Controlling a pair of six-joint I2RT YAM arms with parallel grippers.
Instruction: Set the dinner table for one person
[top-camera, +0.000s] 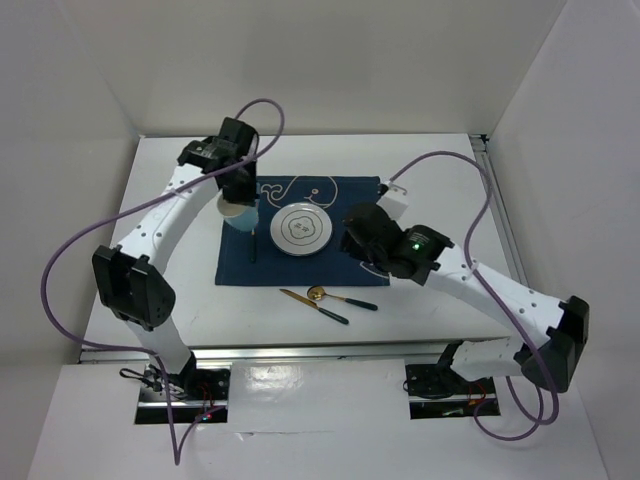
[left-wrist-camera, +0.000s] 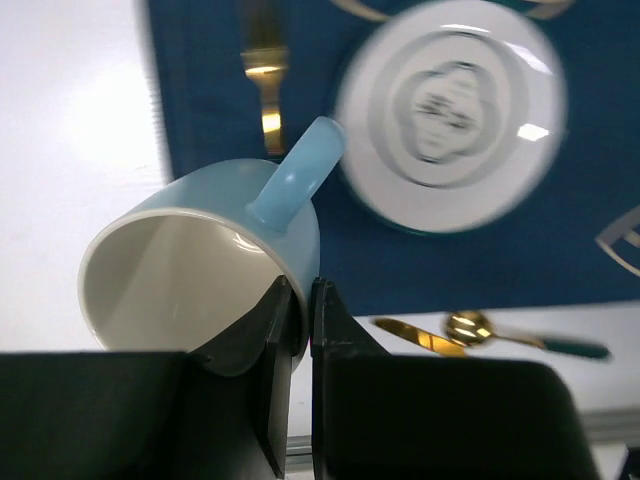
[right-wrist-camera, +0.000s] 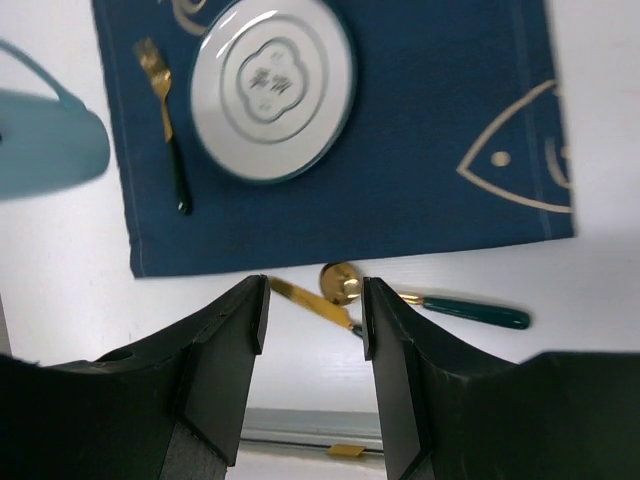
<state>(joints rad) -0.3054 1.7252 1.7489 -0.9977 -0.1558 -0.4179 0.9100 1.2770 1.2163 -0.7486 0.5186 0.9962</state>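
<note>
The bench (top-camera: 450, 190), spreading under both arms, is carrying the gold knife (right-wrist-camera: 300, 298) just off the whale placemat's (right-wrist-camera: 400, 150) near edge, crosswise before the nearer right gripper's (right-wrist-camera: 315, 310) half-open, empty fingers, while the left gripper's (left-wrist-camera: 302, 300) fingers are pinching the blue mug's (left-wrist-camera: 200, 250) wall.

L arm (top-camera: 150, 235) stretched fwd from base, elbow bent out to the left, wrist angled down. L gripper (left-wrist-camera: 300, 300) pinched nearly shut, fingers either side of mug (left-wrist-camera: 200, 270) wall. R arm (top-camera: 490, 290) raised, reaching inward to the left. R gripper (right-wrist-camera: 315, 295) spread apart, pointing down.
</note>
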